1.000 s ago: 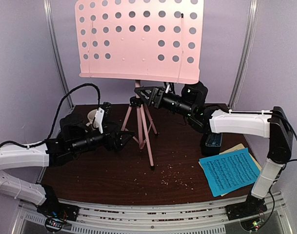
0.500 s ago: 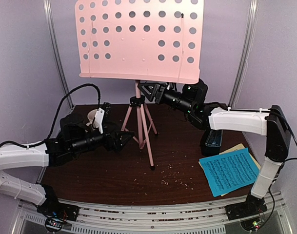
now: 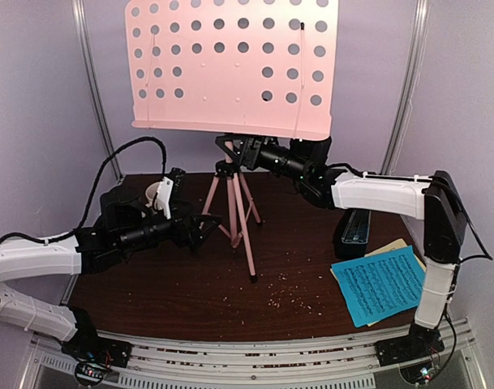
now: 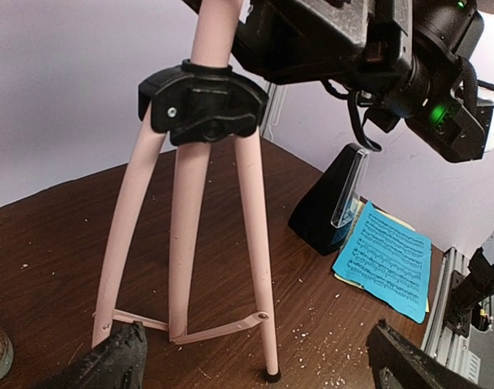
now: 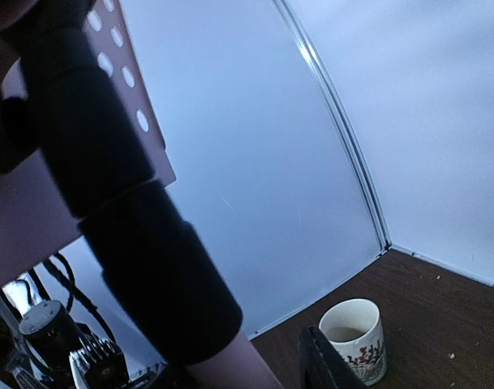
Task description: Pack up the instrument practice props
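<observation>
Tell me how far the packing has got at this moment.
Done: nothing; the metronome and sheet-music pages sit loose on the table. In hand: the right gripper is at the post of the music stand, the open left gripper by its legs. Left: everything.

Top view: soft, even overhead light; pink music stand (image 3: 230, 69) bright, faint shadows on dark counter (image 3: 173, 284). Left wrist view: well lit, sharp. Right wrist view: dim, bluish; near black collar (image 5: 141, 259) blurred and underexposed
</observation>
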